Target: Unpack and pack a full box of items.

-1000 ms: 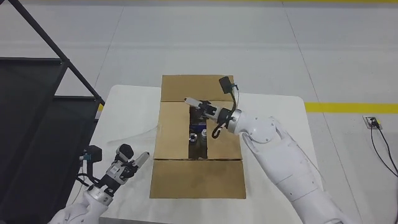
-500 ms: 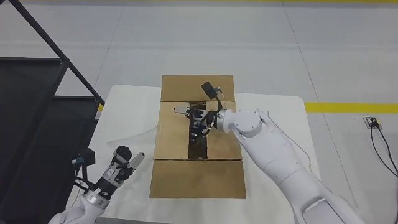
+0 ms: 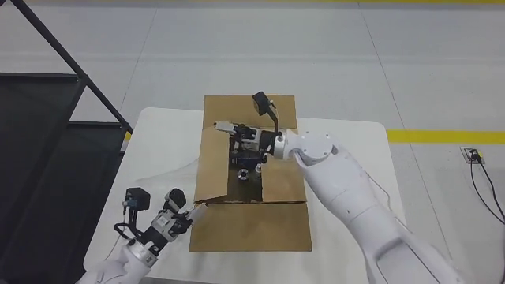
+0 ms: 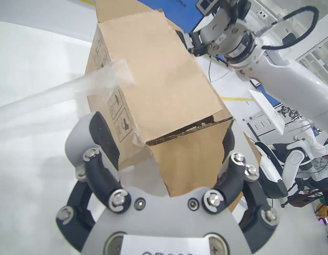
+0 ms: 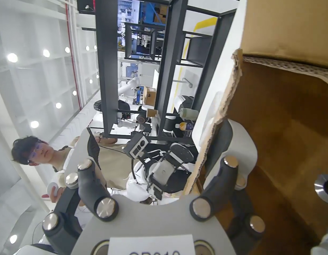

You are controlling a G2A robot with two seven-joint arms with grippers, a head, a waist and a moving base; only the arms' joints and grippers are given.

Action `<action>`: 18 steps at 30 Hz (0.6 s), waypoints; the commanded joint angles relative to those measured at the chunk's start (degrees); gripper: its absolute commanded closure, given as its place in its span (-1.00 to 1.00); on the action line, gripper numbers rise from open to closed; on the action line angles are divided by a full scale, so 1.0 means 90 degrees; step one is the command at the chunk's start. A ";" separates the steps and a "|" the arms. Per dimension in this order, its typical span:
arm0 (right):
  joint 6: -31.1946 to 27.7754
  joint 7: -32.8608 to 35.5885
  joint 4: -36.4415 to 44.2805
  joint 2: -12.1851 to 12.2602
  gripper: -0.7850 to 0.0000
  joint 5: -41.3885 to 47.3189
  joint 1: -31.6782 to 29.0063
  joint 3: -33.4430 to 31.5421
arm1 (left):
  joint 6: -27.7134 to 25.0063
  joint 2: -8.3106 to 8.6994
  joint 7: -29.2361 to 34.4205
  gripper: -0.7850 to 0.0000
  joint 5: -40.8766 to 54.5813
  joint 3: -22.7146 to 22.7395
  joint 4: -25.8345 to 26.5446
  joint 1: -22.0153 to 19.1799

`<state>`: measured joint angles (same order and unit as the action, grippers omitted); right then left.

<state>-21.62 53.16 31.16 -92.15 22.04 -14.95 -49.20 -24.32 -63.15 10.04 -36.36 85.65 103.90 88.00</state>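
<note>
Box (image 3: 251,225) on the table (image 3: 162,154) has its left flap (image 3: 209,166) now tipped up — the right claw (image 3: 225,126) has swung from the middle gap to straddle that flap's edge, spread wide, and the left claw (image 3: 193,216), also wide, has come to the near corner — opening is underway.

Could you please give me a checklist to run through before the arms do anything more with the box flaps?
1. Jaws of the left gripper open: ok.
2. Corner of the near flap between them: ok.
3. Jaws of the right gripper open: ok.
4. Edge of the left flap between them: ok.
5. That flap laid flat outward: not ok, it stands tilted up.
6. Loose fit of the items inside: cannot tell.
</note>
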 commanded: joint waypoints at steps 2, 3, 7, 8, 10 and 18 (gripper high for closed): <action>-0.0091 0.0030 0.0020 -0.0078 -1.00 0.0098 0.0045 0.0029 | 0.0142 -0.0026 -0.0092 -1.00 -0.0266 -0.0201 -0.0017 -0.0054; -0.0115 0.0060 0.0010 -0.0104 -1.00 0.0118 0.0065 0.0046 | 0.0178 -0.0035 -0.0105 -1.00 -0.0292 -0.0255 -0.0032 -0.0083; -0.0230 0.0173 -0.0057 -0.0225 -1.00 0.0198 0.0165 0.0126 | 0.0492 -0.0082 -0.0304 -1.00 -0.0366 -0.0444 -0.0088 -0.0196; -0.0268 0.0210 -0.0086 -0.0256 -1.00 0.0222 0.0191 0.0144 | 0.0574 -0.0097 -0.0400 -1.00 -0.0339 -0.0482 -0.0099 -0.0221; -0.0345 0.0284 -0.0156 -0.0316 -1.00 0.0306 0.0240 0.0162 | 0.0724 -0.0125 -0.0598 -1.00 -0.0328 -0.0547 -0.0127 -0.0252; -0.0689 0.0895 -0.0499 -0.0503 -1.00 0.0538 0.0420 0.0218 | 0.0978 -0.0205 -0.1019 -1.00 0.0264 -0.0561 -0.0226 -0.0302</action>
<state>-27.29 60.49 27.08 -96.51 26.74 -11.38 -47.26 -15.47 -64.93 1.33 -34.82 80.47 101.97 85.28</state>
